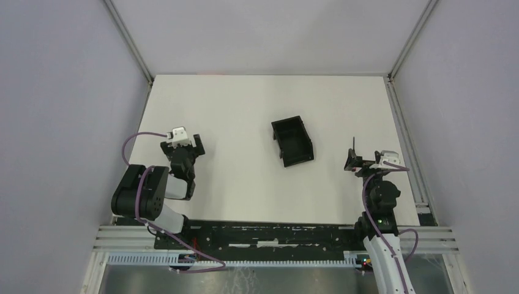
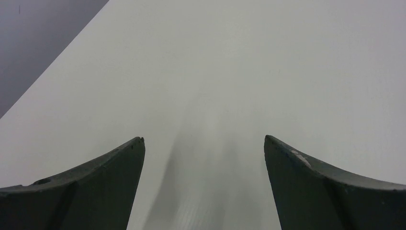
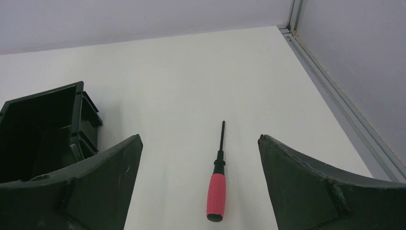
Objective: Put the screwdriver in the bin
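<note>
**Right pincer state.** I am holding my right pincer (image 3: 200,137) fully spread and gripping nothing. Its jaws are straddling the screwdriver (image 3: 219,168) with clear gaps on both sides.

**Location of the workpiece.** The screwdriver is lying flat on the white surface (image 3: 191,72), toward the right edge. Its red handle is pointing near and its thin black shaft is pointing far. From above, only the shaft (image 1: 354,144) is showing beyond the pincer (image 1: 354,160).

**Step in hand (my judgement): the grasp.**
1. I am planning a slight shift right, since the handle is sitting a little nearer my right jaw than my left.
2. I am intending to descend vertically and halt just short of scraping the surface.
3. I am choosing the textured red handle as the clamping zone. The shaft is looking too thin for a secure hold.
4. After lifting, I am expecting to travel left and slightly far, then release with the tool aligned to the long axis of the container.

**Target.** The bin (image 3: 79,110) is standing open-top on the surface, left of the screwdriver and apart from it. Nothing is showing inside it (image 1: 286,120).

**Left pincer.** My left pincer (image 2: 203,139) is also gaping wide, holding nothing, over bare surface at the near left (image 1: 197,144).

**Markings.** I am finding no legible brand, label or writing on any item.
</note>
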`<control>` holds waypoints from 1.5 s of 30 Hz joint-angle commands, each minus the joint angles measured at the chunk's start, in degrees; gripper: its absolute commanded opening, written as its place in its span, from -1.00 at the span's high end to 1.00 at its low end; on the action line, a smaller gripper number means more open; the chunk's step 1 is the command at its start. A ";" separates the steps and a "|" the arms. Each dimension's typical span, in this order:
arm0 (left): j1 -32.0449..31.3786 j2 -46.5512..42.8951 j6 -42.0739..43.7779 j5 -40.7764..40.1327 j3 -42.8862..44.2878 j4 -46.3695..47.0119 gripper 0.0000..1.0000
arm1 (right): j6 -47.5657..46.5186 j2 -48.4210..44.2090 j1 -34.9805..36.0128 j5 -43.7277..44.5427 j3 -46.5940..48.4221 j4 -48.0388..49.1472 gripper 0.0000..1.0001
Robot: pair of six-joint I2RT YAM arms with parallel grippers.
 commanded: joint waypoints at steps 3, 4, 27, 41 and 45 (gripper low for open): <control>0.18 0.30 -2.22 -0.39 0.77 3.38 -1.00 | -0.58 4.38 -0.03 -0.22 6.30 -0.79 -0.96; 0.18 0.30 -2.26 -0.39 0.77 3.38 -1.00 | -1.08 5.80 0.03 -0.94 8.88 -1.06 -0.96; 0.18 0.30 -2.21 -0.39 0.77 3.31 -1.00 | -7.70 79.00 -1.37 -2.72 64.37 -48.97 -0.80; 0.18 0.30 -2.23 -0.39 0.77 3.38 -1.00 | -7.70 89.08 -5.78 -5.48 54.12 -42.54 0.79; 0.18 0.30 -2.20 -0.39 0.77 3.30 -1.00 | -9.50 87.22 -5.78 -5.55 61.48 -48.52 1.00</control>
